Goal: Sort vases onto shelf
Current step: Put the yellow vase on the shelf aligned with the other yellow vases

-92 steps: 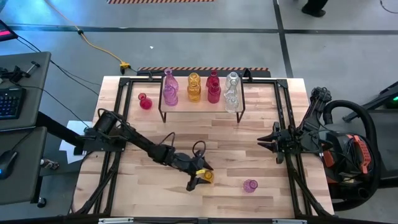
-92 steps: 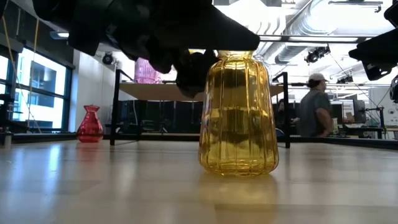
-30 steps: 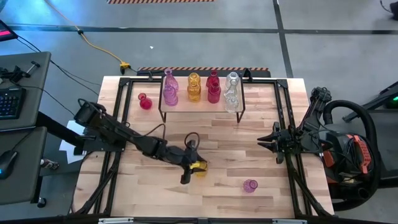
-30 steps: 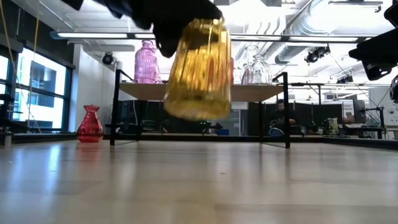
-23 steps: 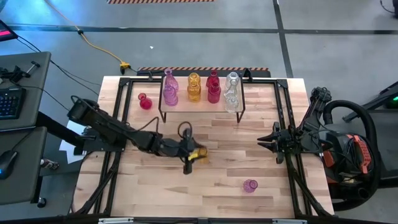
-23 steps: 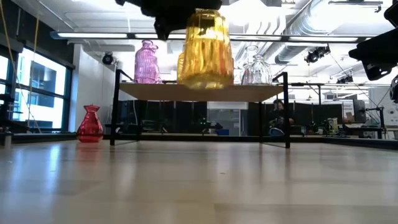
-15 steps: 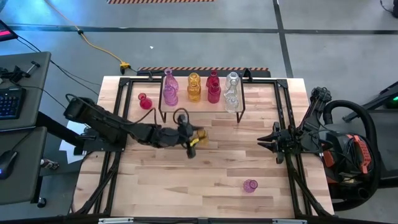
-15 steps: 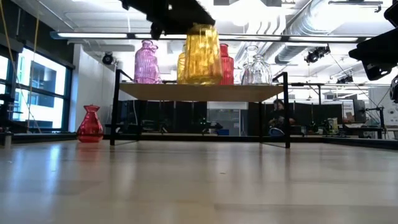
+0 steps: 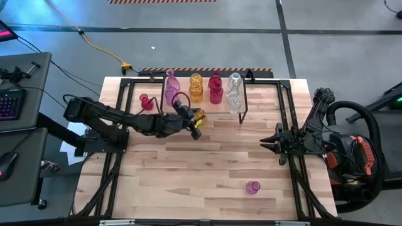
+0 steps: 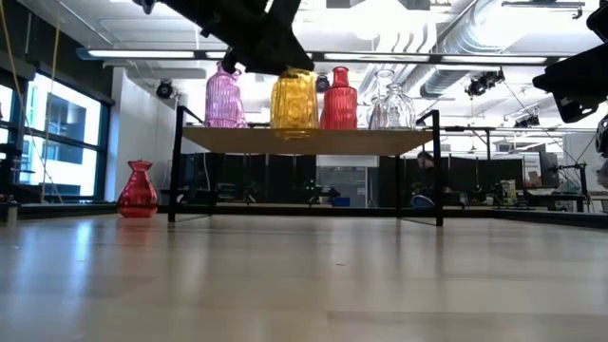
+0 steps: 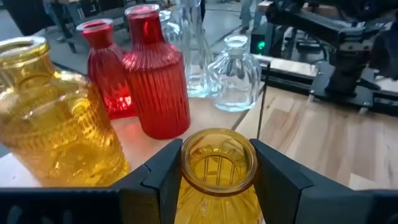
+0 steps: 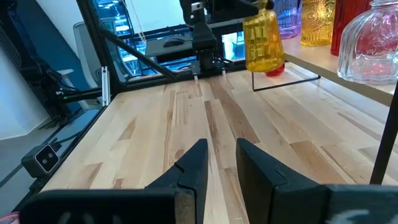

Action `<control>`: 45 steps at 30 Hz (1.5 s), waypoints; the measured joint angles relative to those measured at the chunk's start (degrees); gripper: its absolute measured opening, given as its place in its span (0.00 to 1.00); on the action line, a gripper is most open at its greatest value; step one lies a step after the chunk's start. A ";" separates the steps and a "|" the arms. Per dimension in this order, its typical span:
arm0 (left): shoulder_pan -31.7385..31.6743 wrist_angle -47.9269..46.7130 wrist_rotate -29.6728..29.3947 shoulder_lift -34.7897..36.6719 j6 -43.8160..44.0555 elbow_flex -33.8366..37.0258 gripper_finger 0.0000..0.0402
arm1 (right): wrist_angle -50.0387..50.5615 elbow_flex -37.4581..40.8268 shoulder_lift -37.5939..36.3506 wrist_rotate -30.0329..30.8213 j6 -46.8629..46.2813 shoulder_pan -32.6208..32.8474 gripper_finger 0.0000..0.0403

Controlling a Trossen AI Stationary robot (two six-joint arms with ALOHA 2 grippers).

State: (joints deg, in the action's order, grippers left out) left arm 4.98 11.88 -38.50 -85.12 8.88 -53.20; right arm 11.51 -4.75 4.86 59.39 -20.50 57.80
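the held vase [image 11: 217, 174] is amber ribbed glass, translucent, with a round open mouth and a fat body. the left tool [image 9: 193, 122] is closed on its neck, a finger on each side, and holds it in the air at the front edge of the shelf [image 9: 207, 108], just in front of the amber vases [image 9: 196, 88] already standing there. the shelf is a small platform with a pale wood top and thin black legs, at the far side of the surface [image 9: 207, 169].

counted from above: about nine vases on the shelf, namely two pink [image 9: 171, 88], two amber, two red [image 9: 215, 88] and about three clear [image 9: 234, 93]. the left wrist view shows a second, smaller red vase [image 11: 106, 74] behind the ribbed red one, so the red count is two and the shelf total may be nine. on the surface stand one small red vase [image 9: 144, 102] left of the shelf and one pink vase [image 9: 252, 187] near the front right. one amber vase is in the tool.

three seconds ago the amber vase stood on the surface near the front middle with the left tool at it; since then it has been lifted and carried back toward the shelf, now level with the shelf top. the other vases have not moved.

the right tool [image 9: 265, 143] waits at the right side of the surface, its fingers a narrow gap apart and holding nothing.
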 joint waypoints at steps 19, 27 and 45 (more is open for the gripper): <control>-0.03 -1.25 -5.55 2.91 3.27 -0.10 0.38 | 0.00 0.00 -0.02 0.01 0.00 -0.01 0.17; -1.68 -1.75 -5.73 2.99 1.82 -0.10 0.38 | 0.00 0.00 -0.02 -0.01 0.01 -0.02 0.17; -5.42 -1.52 -2.89 3.02 -2.09 -0.10 0.38 | 0.00 0.00 -0.02 0.00 0.01 0.00 0.17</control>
State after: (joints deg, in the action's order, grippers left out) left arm -0.44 10.36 -41.39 -82.11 6.80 -53.30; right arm 11.51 -4.76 4.84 59.39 -20.49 57.79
